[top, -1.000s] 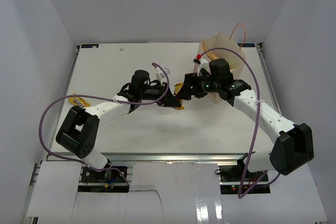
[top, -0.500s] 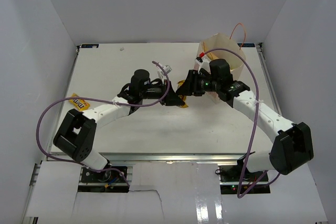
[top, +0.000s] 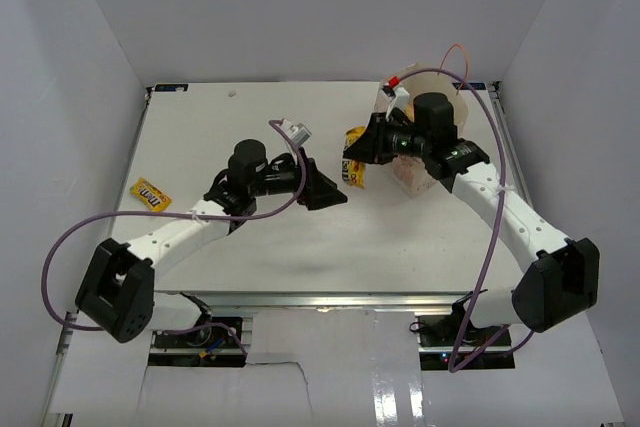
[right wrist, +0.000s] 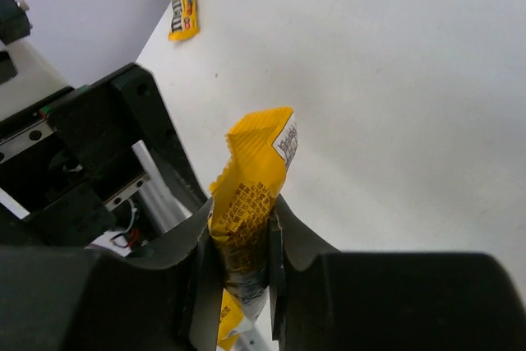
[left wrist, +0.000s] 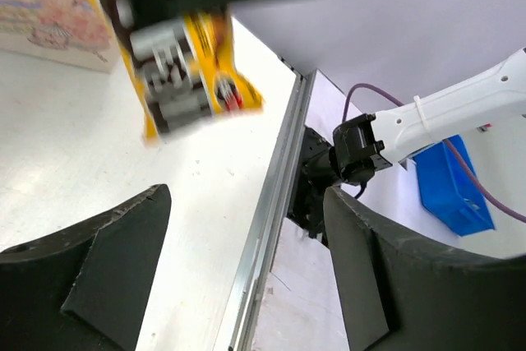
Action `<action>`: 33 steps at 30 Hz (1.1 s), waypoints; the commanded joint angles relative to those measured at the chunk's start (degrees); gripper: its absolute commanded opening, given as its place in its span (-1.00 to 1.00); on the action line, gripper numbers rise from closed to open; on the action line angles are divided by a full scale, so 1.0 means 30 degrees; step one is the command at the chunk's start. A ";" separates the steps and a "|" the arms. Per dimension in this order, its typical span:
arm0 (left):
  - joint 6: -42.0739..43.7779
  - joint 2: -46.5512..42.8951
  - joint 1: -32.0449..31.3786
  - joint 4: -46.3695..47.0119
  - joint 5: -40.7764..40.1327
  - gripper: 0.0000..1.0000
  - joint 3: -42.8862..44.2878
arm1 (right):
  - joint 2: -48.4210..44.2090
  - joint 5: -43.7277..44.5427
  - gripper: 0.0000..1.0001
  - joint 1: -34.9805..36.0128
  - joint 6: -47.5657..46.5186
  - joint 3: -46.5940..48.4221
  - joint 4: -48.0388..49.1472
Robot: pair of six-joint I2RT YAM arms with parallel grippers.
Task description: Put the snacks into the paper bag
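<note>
A yellow M&M's packet (top: 355,174) hangs above the table, just left of the paper bag (top: 428,81). My right gripper (top: 352,153) is shut on this packet (right wrist: 251,191), whose crinkled end sticks out past the fingers. My left gripper (top: 322,190) stands open and empty, a short way left of and below the packet. In the left wrist view the blurred packet (left wrist: 209,47) hangs ahead of that gripper (left wrist: 246,273), with the patterned side of the paper bag (left wrist: 41,14) behind it. A second yellow M&M's packet (top: 150,193) lies flat near the table's left edge.
The right arm crosses in front of the paper bag and hides most of it. A metal rail (left wrist: 271,203) runs along the table's edge. Beyond the table lies a blue bin (left wrist: 456,187). White walls close in the left, back and right sides.
The left gripper opened, let go of the yellow packet and rose a little. The right gripper shut on the packet and carried it up toward the bag.
</note>
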 commanded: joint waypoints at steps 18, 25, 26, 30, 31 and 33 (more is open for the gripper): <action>0.2896 -0.7308 0.7924 -1.4440 -1.4900 0.96 0.0133 | 0.2036 0.3557 -0.70 -0.5903 -1.5535 1.0629 0.0109; 0.0405 -0.6137 1.0499 -1.6637 -1.7739 0.96 0.0044 | 0.3444 0.6134 -0.62 -0.5904 -1.8736 0.8462 0.0284; 0.0169 -0.6077 1.0825 -1.6756 -1.7888 0.96 -0.0014 | 0.3735 0.6342 -0.60 -0.5904 -1.8913 0.8313 0.0314; -0.1148 -0.5405 1.2758 -1.7282 -1.8678 0.96 0.0219 | 0.4001 0.6696 -0.41 -0.5933 -1.9266 0.7697 0.0168; -0.1471 -0.5142 1.3167 -1.7748 -1.9435 0.96 0.0626 | 0.4001 0.6638 -0.27 -0.5933 -1.9237 0.7667 0.0081; -0.2584 -0.4118 1.3463 -1.8394 -2.0433 0.96 0.1213 | 0.3972 0.6521 -0.14 -0.5933 -1.9120 0.7841 -0.0298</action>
